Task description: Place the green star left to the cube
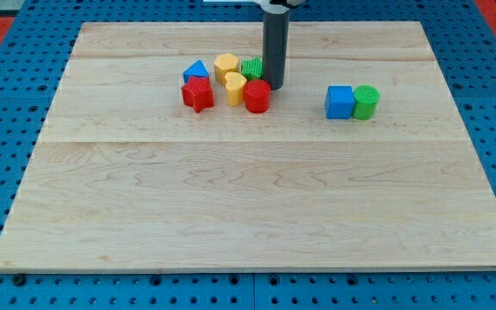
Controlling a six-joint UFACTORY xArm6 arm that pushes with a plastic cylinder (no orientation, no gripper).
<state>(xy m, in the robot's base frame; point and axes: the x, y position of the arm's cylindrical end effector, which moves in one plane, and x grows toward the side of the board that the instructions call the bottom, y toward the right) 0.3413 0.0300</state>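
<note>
Pale wooden boards are making up the desk (231,215), which is sitting on a blue perforated base, with a strip of red showing at the view's top corners. Nothing else of the room is showing.

My tip (274,88) is resting on the wood at the right edge of a tight cluster near the view's top centre. This arm is carrying no hand, only a straight dark rod, so nothing is spreading or pinching (it can only push).

The green star (251,68) is sitting just left of the rod, partly hidden behind it and seemingly touching it. Crowding around the star are a yellow hexagon-like block (226,64), a yellow heart (235,87), a red cylinder (257,96), a red star (197,94) and a blue triangular block (196,71).

Well apart, toward the view's right, the blue cube (339,102) is standing with a green cylinder (366,102) touching its right side. The spot left of the cube is lying open.

The star is looking small, rigid and light, likely sliding easily on smooth wood. Its points may be making it spin under an off-centre push, so contact is best made squarely on its left side, driving it rightward past the red cylinder.
</note>
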